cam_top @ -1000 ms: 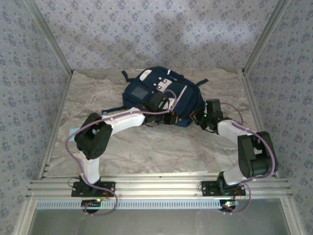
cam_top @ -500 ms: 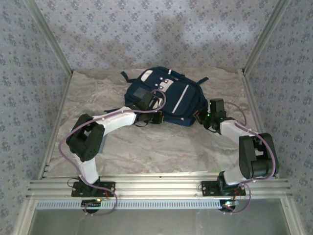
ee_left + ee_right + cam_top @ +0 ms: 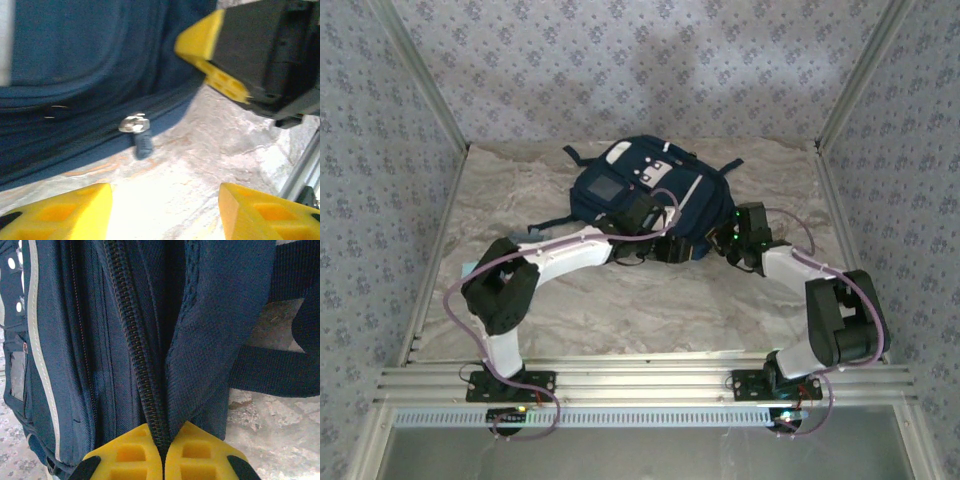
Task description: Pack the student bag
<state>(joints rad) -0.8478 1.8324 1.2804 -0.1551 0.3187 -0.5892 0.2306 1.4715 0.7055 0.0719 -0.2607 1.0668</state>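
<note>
**Working the zip open**

The student bag (image 3: 705, 205) lay at 12 o'clock on the table (image 3: 620, 310). My right gripper (image 3: 163, 452) pinched the zip seam. The left gripper (image 3: 165, 210) hung spread near the zip pull (image 3: 135, 123). Next, I judged, it should close on that pull.

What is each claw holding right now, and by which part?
Right claw pinches the student bag by its zipper edge; left claw is open, holding nothing.
</note>
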